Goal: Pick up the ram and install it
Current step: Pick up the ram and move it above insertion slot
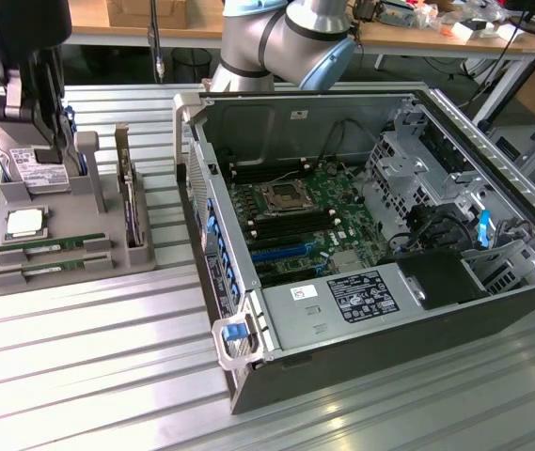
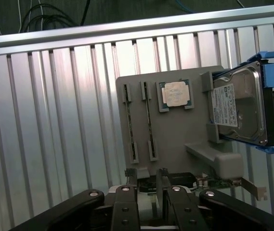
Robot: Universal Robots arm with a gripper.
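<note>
Two rams lie side by side in slots of a grey holder tray (image 1: 107, 202) at the exterior view's left: one ram (image 1: 46, 244) and a second ram (image 1: 55, 266) just in front of it. In the wrist view the same green sticks, one ram (image 2: 130, 127) and the other ram (image 2: 148, 122), lie along the tray (image 2: 185, 130). My gripper (image 1: 41, 132) hangs above the tray's back end, over the hard drive, well clear of the rams. Its black fingers (image 2: 124, 207) stand apart around the gripper's (image 2: 149, 192) gap, open and holding nothing.
The tray also carries a silver processor chip (image 1: 24, 223), a hard drive (image 1: 32, 164) and upright cards (image 1: 128, 202). An open computer case (image 1: 212, 235) with its motherboard (image 1: 295, 207) fills the exterior view's right. Everything rests on a ribbed metal table (image 1: 79, 357).
</note>
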